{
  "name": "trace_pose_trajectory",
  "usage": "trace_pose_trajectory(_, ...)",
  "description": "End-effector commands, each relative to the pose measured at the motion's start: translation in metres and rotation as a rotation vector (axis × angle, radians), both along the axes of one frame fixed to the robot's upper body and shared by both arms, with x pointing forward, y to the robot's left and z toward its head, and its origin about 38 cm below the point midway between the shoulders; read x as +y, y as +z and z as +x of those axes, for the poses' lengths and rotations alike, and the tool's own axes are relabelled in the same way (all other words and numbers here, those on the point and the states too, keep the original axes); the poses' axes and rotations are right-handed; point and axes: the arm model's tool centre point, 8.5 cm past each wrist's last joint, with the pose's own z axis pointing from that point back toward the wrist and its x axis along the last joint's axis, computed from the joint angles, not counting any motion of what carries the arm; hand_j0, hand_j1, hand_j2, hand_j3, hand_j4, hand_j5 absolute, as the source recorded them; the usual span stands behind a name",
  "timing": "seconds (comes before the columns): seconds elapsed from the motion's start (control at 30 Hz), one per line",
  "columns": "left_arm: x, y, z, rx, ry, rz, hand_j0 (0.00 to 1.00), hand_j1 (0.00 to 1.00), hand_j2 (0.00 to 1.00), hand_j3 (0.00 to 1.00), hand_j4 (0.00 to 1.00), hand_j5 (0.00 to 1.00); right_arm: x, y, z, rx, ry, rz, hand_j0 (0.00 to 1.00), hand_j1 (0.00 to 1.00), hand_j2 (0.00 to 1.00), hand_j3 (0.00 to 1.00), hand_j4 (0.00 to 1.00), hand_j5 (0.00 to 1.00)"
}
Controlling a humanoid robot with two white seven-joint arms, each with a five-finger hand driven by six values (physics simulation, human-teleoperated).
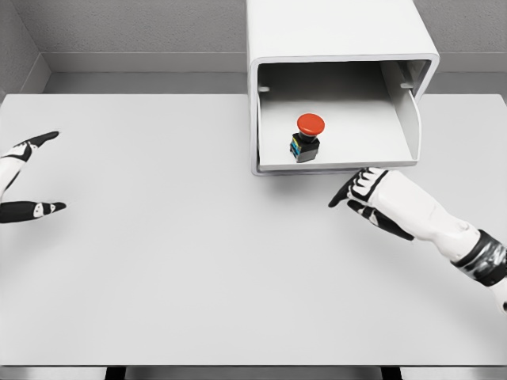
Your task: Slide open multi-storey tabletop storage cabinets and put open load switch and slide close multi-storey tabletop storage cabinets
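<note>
A white tabletop storage cabinet [341, 32] stands at the back of the table, right of the middle, with its drawer [408, 119] pulled out towards me. Inside the drawer stands the load switch [307, 136], a small dark block with a red mushroom button on top. My right hand [360, 192] hovers just in front of the drawer's front edge, fingers relaxed and pointing left, holding nothing. My left hand [32, 170] shows at the far left edge, fingers spread wide, nothing in it.
The white table [174, 261] stretches wide in front of the cabinet. Grey walls [127, 32] close off the back and the left corner. The table's near edge runs along the bottom of the picture.
</note>
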Motion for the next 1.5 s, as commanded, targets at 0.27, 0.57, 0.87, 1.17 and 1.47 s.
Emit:
trace_pose_trajectory(0.27,0.002,0.0,0.001,0.0,0.005,-0.015,1.0,1.0,1.0,1.0,1.0,1.0,0.007,-0.01,0.015,0.022,-0.001,0.014,0.51,0.51,0.51,0.51,0.51,0.51)
trace_pose_trajectory(0.57,0.003,0.0,0.001,-0.001,0.007,-0.015,1.0,1.0,1.0,1.0,1.0,1.0,0.004,-0.015,0.029,0.034,-0.026,0.011,0.51,0.51,0.51,0.51,0.51,0.51)
trace_pose_trajectory(0.87,0.003,0.0,0.001,0.0,0.008,-0.013,1.0,1.0,1.0,1.0,1.0,1.0,0.004,-0.008,0.055,0.011,-0.052,0.02,0.51,0.51,0.51,0.51,0.51,0.51)
trace_pose_trajectory(1.17,0.003,0.0,0.001,0.0,0.008,-0.013,1.0,1.0,1.0,1.0,1.0,1.0,0.012,-0.008,0.075,0.012,-0.064,0.046,0.52,0.52,0.52,0.52,0.52,0.52)
trace_pose_trajectory(1.47,0.003,0.0,0.002,-0.001,0.008,-0.014,1.0,1.0,1.0,1.0,1.0,1.0,-0.01,-0.001,0.057,0.019,-0.06,0.012,0.52,0.52,0.52,0.52,0.52,0.52)
